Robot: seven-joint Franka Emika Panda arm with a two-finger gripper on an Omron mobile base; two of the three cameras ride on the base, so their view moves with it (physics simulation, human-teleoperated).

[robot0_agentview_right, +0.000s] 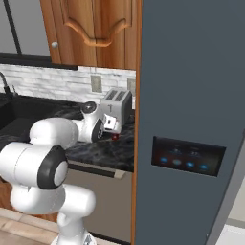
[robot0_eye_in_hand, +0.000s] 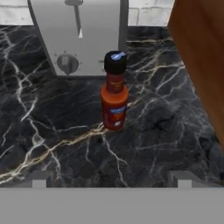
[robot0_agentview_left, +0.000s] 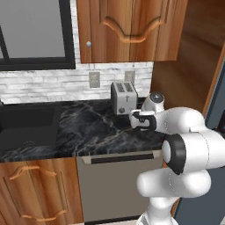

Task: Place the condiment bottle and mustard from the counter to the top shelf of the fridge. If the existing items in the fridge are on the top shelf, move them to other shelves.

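A small red condiment bottle with a black cap stands upright on the black marble table. It sits just in front of a silver toaster, with a clear gap between them. A wooden cabinet side rises to the bottle's right, near but not touching it.

The hand is wide open and holds nothing. Its two fingertips show at the bottom of the hand view, well apart, with the bottle centred between and beyond them.

The likely risks: the bottle is tall and slim, so a finger brushing its side on the approach could tip it over. Pushing too far forward could knock it into the toaster. The cabinet side leaves little room for the right finger.

From the base views, the white arm reaches forward over the table, its wrist folded so the hand points toward the back wall beside the toaster. The dark blue-grey fridge, with its black touch panel, stands open to the right.
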